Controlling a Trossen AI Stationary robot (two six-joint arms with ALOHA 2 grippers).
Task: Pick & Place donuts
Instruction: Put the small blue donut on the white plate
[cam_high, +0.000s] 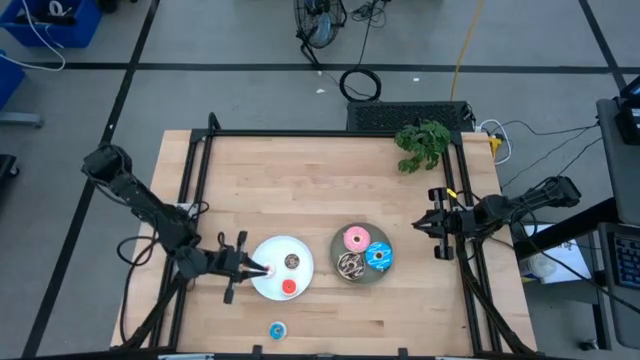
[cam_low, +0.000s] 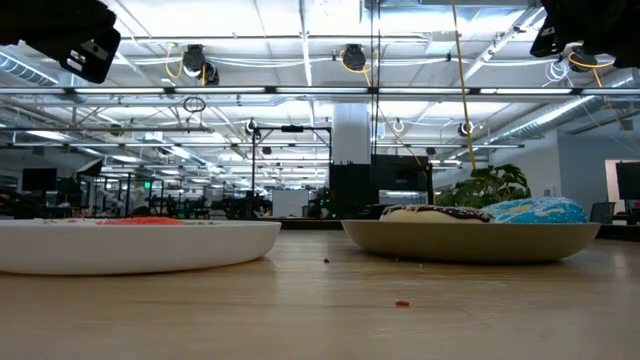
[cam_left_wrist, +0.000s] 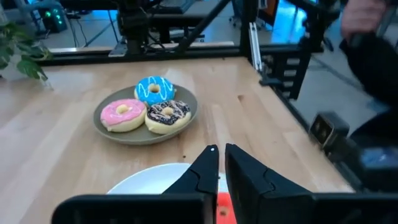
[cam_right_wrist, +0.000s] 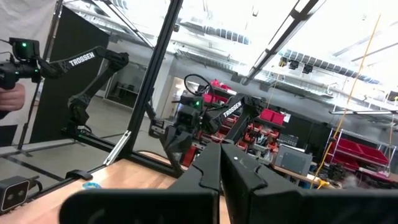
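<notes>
My left gripper (cam_high: 262, 269) hovers with its fingers nearly together, empty, at the white plate (cam_high: 266, 284) near the tabletop's front edge. That plate holds a mini brown donut (cam_high: 291, 261) and a red one (cam_high: 289, 288); a blue mini (cam_high: 277, 329) lies off it by the front edge. They look light, stiff and smooth, so I'd pinch across the ring. The grey plate (cam_left_wrist: 107, 126) carries pink (cam_left_wrist: 122, 114), blue (cam_left_wrist: 155, 90) and sprinkled chocolate (cam_left_wrist: 167, 114) donuts, clearest from the left wrist; only the high and right wrist views show the stray mini. My right gripper (cam_high: 437, 225) waits narrow by the right edge.

High view straight down over whole table (cam_high: 300, 160); low view level at tabletop, close to both plates; wrist views forward past fingers.
</notes>
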